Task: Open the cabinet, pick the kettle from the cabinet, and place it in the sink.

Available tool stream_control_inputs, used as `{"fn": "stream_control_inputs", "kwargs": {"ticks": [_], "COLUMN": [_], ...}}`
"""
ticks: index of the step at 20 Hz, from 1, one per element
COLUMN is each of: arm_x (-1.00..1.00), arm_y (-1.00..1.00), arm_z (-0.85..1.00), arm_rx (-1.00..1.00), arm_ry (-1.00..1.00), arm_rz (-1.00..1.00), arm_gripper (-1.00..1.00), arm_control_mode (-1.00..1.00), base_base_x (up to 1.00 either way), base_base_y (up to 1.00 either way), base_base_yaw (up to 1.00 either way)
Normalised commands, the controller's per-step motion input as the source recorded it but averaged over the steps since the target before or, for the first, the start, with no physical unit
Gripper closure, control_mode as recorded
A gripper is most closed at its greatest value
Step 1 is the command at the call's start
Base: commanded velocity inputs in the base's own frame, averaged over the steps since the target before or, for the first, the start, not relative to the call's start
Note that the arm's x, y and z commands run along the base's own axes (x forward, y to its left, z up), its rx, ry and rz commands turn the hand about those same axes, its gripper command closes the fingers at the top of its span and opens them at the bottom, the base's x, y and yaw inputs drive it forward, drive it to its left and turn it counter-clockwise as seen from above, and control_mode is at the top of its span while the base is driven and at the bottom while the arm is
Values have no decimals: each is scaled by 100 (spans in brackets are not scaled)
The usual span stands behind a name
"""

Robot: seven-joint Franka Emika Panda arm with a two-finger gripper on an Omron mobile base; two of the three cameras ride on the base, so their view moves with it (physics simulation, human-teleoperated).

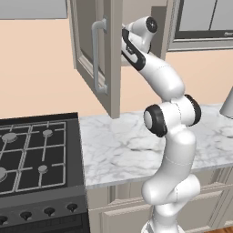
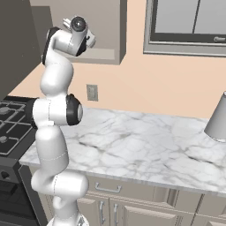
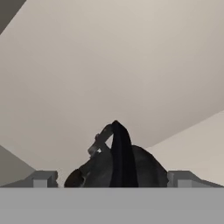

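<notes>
The taupe-grey cabinet (image 1: 93, 54) stands open, its door swung outward with the bar handle facing out. The black kettle (image 3: 116, 168) sits inside, arched handle upright.

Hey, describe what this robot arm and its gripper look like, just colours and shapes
The arm is glossy white, built of rounded, bulbous segments joined by dark black ring-shaped joints. A black band runs along its upper link. The arm has a round dark joint cap at the wrist. The gripper has two small blocky grey fingertips. No loose cables or markings are visible.

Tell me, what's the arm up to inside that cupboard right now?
Gripper open, one fingertip either side of the kettle, not gripped. Cabinet door swung open. Nothing seen blocking.
</notes>
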Motion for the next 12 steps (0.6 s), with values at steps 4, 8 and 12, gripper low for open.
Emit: {"fn": "stream_control_inputs", "kwargs": {"ticks": [4, 8, 12], "arm_x": [0, -1, 0], "arm_y": [3, 7, 8], "arm_z": [-12, -16, -17], "arm_rx": [0, 0, 0], "arm_ry": [0, 0, 0], "arm_rz": [4, 3, 1], "arm_gripper": [-100, 100, 100], "arm_control_mode": [-100, -100, -100], "base_base_x": [0, 0, 0], "base_base_y": [0, 0, 0], "base_base_yaw": [0, 0, 0]}}
